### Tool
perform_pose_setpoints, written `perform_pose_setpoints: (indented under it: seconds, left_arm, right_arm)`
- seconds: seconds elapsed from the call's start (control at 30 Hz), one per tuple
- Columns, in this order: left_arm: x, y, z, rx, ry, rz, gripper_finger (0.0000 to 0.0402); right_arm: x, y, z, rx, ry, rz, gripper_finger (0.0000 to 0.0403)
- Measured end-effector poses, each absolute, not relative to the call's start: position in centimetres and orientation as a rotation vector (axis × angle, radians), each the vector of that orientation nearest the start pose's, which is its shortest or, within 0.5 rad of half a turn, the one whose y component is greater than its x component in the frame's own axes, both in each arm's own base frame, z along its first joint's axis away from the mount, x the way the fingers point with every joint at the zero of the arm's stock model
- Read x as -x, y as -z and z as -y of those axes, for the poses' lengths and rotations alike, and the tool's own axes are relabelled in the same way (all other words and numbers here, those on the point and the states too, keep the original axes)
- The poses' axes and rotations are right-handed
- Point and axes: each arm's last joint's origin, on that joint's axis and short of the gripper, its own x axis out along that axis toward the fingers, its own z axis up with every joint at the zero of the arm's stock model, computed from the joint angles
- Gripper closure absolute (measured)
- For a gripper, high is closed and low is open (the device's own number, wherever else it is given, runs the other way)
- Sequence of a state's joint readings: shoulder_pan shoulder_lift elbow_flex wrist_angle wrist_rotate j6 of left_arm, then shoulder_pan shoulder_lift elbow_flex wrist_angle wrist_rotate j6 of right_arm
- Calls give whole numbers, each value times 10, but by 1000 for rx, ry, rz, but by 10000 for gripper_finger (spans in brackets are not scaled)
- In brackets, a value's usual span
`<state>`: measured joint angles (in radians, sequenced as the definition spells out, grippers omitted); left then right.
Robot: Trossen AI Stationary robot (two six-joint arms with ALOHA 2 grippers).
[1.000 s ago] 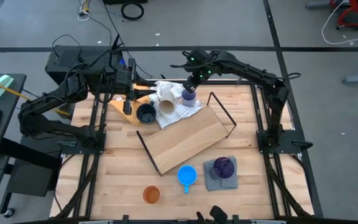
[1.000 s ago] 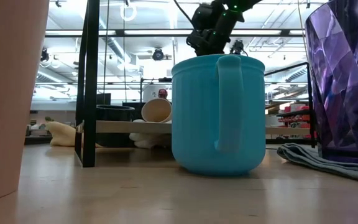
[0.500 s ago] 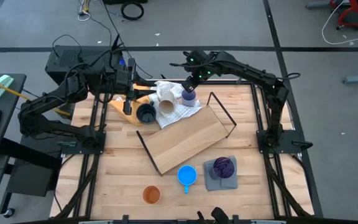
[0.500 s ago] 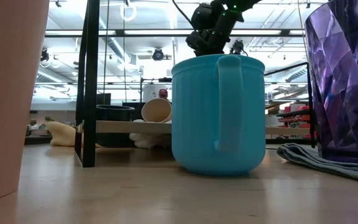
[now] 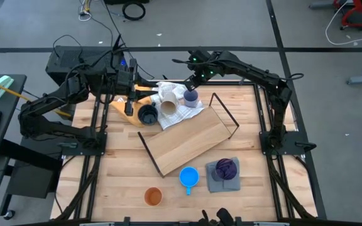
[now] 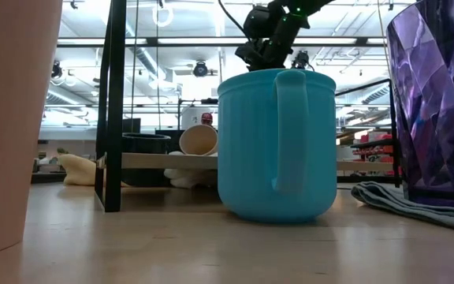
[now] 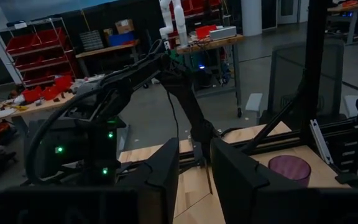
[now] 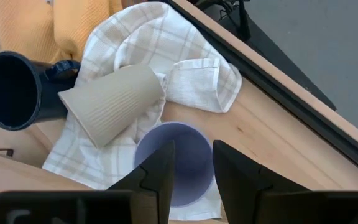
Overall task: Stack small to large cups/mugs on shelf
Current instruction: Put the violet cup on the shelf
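Note:
My right gripper (image 5: 192,80) (image 8: 192,180) is open and hovers just above the lavender cup (image 5: 191,96) (image 8: 176,160), which stands upright at the white checked cloth's (image 8: 194,81) edge. The beige cup (image 5: 167,104) (image 8: 112,102) lies on its side on that cloth. The navy mug (image 5: 147,115) (image 8: 14,81) sits beside it. My left gripper (image 5: 129,95) (image 7: 194,177) is open and waits by the far left edge. The shelf (image 5: 190,138) lies slantwise mid-table. The blue mug (image 5: 189,177) (image 6: 276,142), the orange cup (image 5: 153,196) and the purple cup (image 5: 226,167) stand near the near edge.
A yellow cloth (image 5: 144,94) lies at the far edge by my left gripper. The purple cup rests on a grey cloth (image 5: 220,182). The shelf's black wire frame (image 5: 226,113) rises at its ends. Black posts (image 5: 275,119) flank the table. Bare wood lies between the shelf and the near cups.
My right gripper has barely moved, so the lavender cup shows below it in the high view much as before. The cup stays where it was.

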<state>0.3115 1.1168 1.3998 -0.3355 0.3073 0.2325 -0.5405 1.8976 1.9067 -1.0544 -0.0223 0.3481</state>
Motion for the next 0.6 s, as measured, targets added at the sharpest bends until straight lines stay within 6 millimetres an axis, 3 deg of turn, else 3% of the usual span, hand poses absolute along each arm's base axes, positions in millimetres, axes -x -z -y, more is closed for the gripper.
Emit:
perform_pose_setpoints:
  seconds: [0.6]
  left_arm:
    - [-210,-458,-58,-231,8,-85,300]
  right_arm:
    - [-332,-332,216,-604,707,-930,274]
